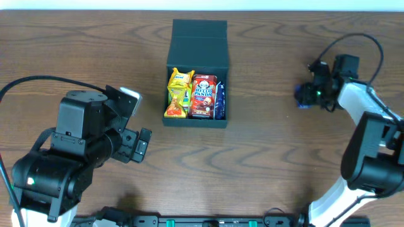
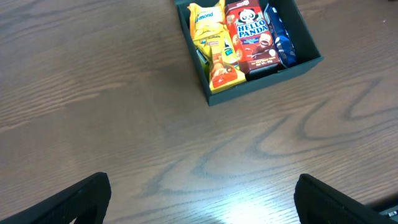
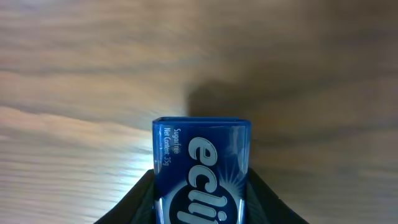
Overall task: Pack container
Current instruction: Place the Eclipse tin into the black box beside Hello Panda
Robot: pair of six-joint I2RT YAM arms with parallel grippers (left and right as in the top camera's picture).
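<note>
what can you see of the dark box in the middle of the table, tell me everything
The container is a dark teal-black rectangular box, matte, cardboard by its look. Its hinged flap lid is open, on the far side. It sits flat on the wooden table, near the centre. Inside, side by side, lie a yellow snack pack, a red Hello Panda box and a blue pack, filling it across. Nothing else touches it.
</note>
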